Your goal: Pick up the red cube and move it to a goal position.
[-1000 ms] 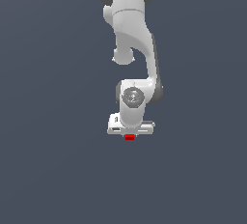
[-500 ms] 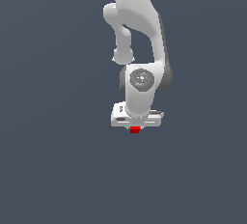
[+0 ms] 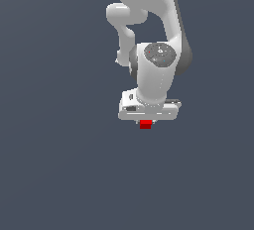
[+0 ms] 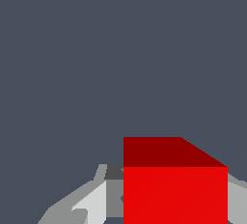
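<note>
Red cube (image 3: 145, 124): seen just beneath the white end effector (image 3: 147, 121), between its fingers (image 4: 94, 203).
Handling: judged rigid, light, smooth-faced; best taken on two flat opposite sides.
End effector: clamped onto the cube.
Surroundings: plain grey.

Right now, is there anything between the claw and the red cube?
Nothing: in the wrist view the red cube sits directly between the claw's fingers, with no visible gap.
</note>
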You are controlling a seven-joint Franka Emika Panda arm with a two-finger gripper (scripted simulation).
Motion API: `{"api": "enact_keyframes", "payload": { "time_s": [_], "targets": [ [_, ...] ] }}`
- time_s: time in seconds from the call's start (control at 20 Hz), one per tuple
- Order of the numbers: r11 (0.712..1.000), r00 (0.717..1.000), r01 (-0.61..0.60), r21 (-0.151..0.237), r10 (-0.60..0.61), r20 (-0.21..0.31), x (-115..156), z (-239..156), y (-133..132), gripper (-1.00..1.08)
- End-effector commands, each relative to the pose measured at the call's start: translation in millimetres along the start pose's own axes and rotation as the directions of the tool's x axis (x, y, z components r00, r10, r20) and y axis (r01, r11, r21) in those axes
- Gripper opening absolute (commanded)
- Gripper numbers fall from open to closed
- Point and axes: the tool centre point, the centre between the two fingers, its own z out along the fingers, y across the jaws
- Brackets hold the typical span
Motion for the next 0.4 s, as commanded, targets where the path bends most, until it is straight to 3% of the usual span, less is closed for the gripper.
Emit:
{"api": "enact_keyframes", "payload": {
  "time_s": [0.0, 0.35],
  "targets": [
    [1.0, 1.0, -0.001, 0.0, 0.001, 0.001, -0.4, -9.2, -2.4, -1.0],
    [1.0, 1.0, -0.001, 0.0, 0.001, 0.001, 1.0, -9.9, -2.9, -1.0]
  ]
}}
